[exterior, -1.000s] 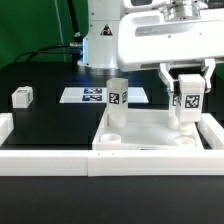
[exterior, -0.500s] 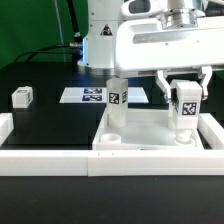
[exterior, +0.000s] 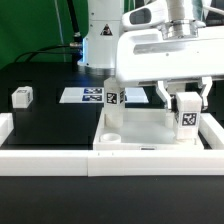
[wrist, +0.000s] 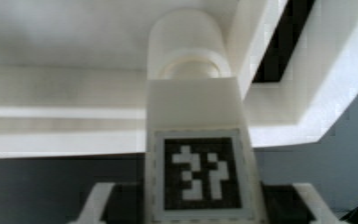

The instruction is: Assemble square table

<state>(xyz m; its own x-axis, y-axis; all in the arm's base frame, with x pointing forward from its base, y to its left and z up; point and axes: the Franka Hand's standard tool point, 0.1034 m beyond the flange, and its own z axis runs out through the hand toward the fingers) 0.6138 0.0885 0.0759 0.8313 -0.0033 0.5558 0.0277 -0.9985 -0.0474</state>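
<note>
Right now the gripper point(exterior: 186, 105) squeezes the held leg point(exterior: 187, 121) tight by its sides. It keeps it straight up over the square slab point(exterior: 148, 126), at the near corner on the exterior view's right, likely so it fits the round hole there. The standing leg point(exterior: 113, 103) is on the slab's far left corner. The spare leg point(exterior: 21, 97) lies far left.

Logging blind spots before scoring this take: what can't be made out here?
Exterior view: whether the held leg is seated in its socket; its lower end blends into the white slab.
Wrist view: the held leg covers that socket; the gripper is cropped by the frame edge.
Fourth leg: partly hidden behind the held leg in the exterior view.
</note>
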